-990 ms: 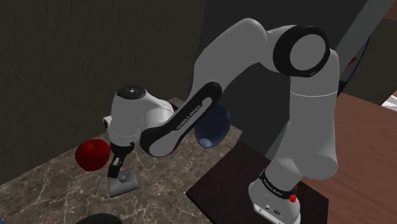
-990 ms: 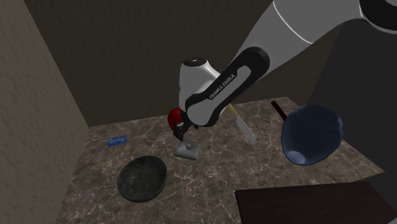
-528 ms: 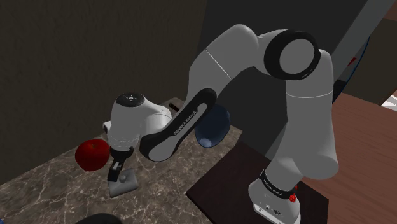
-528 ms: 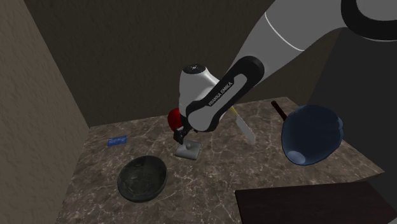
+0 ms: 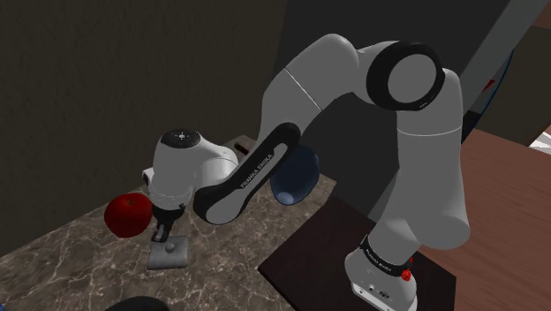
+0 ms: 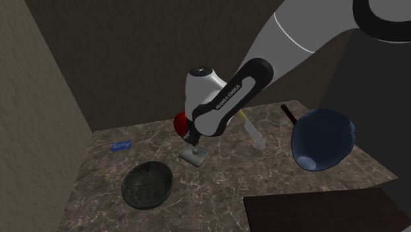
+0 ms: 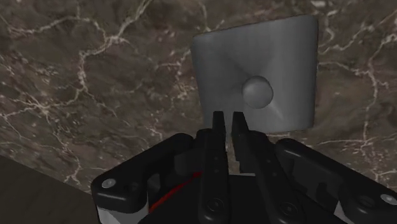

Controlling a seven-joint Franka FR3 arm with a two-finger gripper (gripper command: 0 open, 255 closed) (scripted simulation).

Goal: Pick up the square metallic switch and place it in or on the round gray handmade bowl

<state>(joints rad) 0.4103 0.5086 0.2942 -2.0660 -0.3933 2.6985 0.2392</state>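
The square grey switch [image 5: 168, 255] [image 6: 195, 156] lies flat on the marbled counter, with a round knob at its middle. My gripper [image 5: 162, 237] [image 6: 191, 146] points straight down onto it. In the wrist view the gripper [image 7: 229, 116] has its fingers drawn almost together at the near edge of the switch [image 7: 254, 70], short of the knob, with a thin strip of the plate between them. The round dark bowl [image 6: 147, 185] sits on the counter toward the second exterior view's lower left of the switch; its rim [image 5: 141, 305] peeks in at the shoulder view's bottom edge.
A red apple [image 5: 128, 215] [image 6: 178, 122] sits close behind the gripper. A big dark-blue bowl [image 5: 296, 174] [image 6: 321, 140] stands at the counter's far end, with a knife [image 6: 252, 132] beside the arm. A small blue item [image 6: 121, 146] lies near the wall. The dark stand top [image 6: 316, 211] borders the counter.
The fingers stood apart over the switch and have now closed to a narrow gap. The hand has sunk slightly onto the plate. The switch has turned and shifted slightly.
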